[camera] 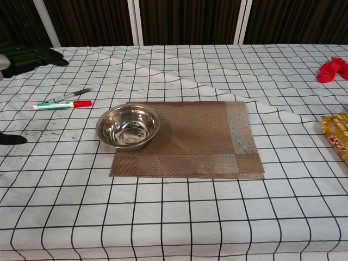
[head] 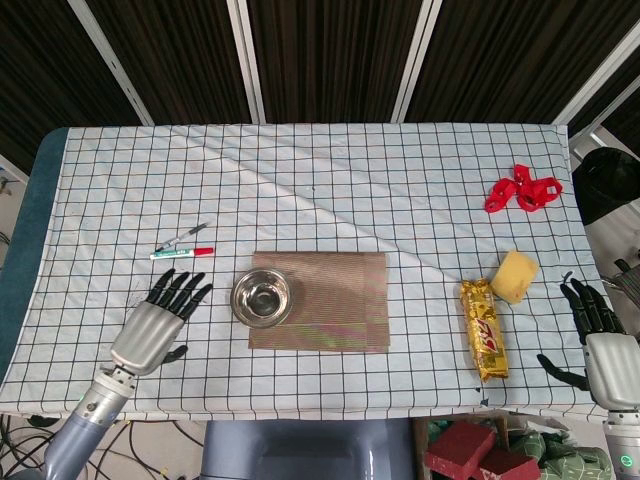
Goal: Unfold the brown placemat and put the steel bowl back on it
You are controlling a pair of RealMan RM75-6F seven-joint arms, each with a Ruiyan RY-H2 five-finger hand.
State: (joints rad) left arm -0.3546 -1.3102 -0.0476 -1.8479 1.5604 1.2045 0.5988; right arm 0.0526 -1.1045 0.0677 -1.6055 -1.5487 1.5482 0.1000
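One brown placemat lies folded near the middle of the checked tablecloth, and the steel bowl stands upright on its 9 o'clock edge, partly over the cloth. At 9 o'clock from the bowl the left hand hovers with fingers apart, holding nothing. Two markers lie at 11 o'clock. At 3 o'clock are a yellow snack packet and a sponge, then the right hand, fingers spread and empty. Red rings lie at 2 o'clock.
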